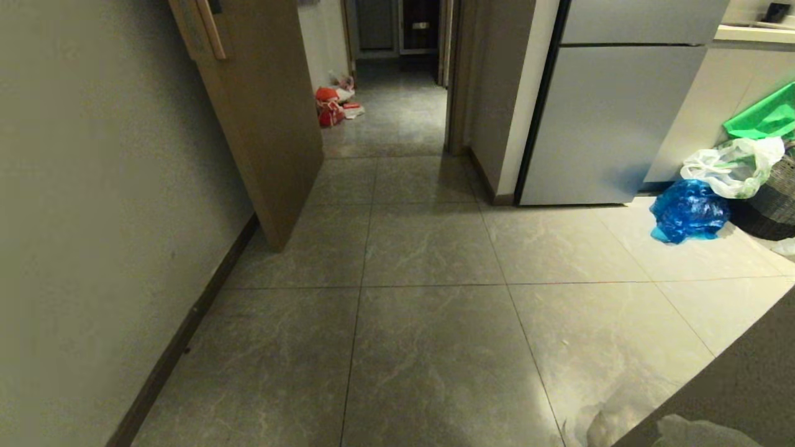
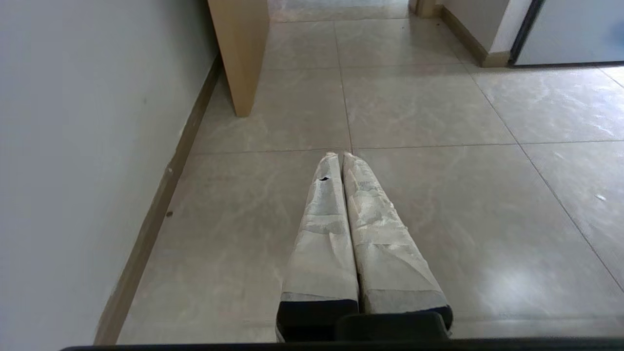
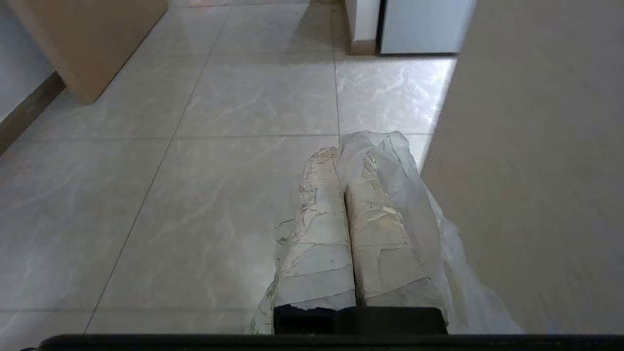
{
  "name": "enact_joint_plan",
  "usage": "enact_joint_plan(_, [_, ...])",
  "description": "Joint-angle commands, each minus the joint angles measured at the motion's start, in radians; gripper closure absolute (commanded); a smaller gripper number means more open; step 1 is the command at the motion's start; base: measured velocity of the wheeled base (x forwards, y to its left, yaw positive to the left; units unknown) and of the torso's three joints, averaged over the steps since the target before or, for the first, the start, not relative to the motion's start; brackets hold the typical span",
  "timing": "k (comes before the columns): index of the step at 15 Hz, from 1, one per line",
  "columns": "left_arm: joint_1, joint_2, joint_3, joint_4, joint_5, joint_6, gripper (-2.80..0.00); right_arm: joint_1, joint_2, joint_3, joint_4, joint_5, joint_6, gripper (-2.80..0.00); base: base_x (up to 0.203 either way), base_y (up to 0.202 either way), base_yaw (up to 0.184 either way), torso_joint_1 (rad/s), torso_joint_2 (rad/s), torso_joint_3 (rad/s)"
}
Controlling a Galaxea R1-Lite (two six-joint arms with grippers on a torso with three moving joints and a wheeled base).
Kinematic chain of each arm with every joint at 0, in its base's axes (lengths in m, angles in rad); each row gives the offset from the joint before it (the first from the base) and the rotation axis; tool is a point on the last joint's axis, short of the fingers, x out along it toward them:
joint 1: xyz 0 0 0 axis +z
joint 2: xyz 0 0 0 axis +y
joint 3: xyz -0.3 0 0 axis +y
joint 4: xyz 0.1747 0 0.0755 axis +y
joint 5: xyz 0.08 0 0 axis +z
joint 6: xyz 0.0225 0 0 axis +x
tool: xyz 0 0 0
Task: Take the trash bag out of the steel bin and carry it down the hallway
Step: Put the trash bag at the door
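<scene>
Head view first, largest to smallest. Saw the hallway [image 1: 397, 248] of large grey marble-look floor tiles filling the middle of the frame and narrowing toward the top centre. Noted a plain cream wall [image 1: 93, 186] with dark baseboard down the left side. Noted a brown wooden door [image 1: 267, 124] standing open at upper left and a tall pale grey fridge [image 1: 608, 124] at upper right. Made out a plain beige panel [image 1: 733, 372] cutting across the lower right corner.

Spotted smaller clutter: a crumpled blue plastic bag [image 1: 686, 211] and a plain white bag [image 1: 733, 164] at the right edge beside a dark woven basket [image 1: 773, 205]. Spotted orange-red bags [image 1: 329, 105] far up the passage. Found no steel bin in any view.

Found the left gripper [image 2: 341, 156] low over the tiles in the left wrist view, tape-wrapped fingers pressed together on nothing. Found the right gripper [image 3: 341, 156] likewise pressed together, but clamped on the trash bag [image 3: 414, 195]. Saw that thin translucent-white film with green print draped over one finger and hanging beneath, close beside the beige panel. Caught a crinkled piece of it at the bottom right of the head view too.

Judged the bag already out of the bin and the carrying step in hand. Judged the next move to call for driving ahead toward the top-centre opening, holding the clamp tight and keeping the hanging film clear of the door edge.
</scene>
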Motion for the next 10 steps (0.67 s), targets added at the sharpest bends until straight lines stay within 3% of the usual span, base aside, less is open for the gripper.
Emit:
enact_joint_plan(1, [0.000,0.000,0.000,0.000,0.000,0.001,0.00,0.000,0.001,0.000,-0.001,0.000,0.000,0.00,0.190,0.000,0.001,-0.002,0.00,0.002])
enact_joint_plan(10, [0.000,0.000,0.000,0.000,0.000,-0.002,0.00,0.000,0.001,0.000,0.000,0.000,0.000,0.00,0.189,0.000,0.000,0.001,0.00,0.003])
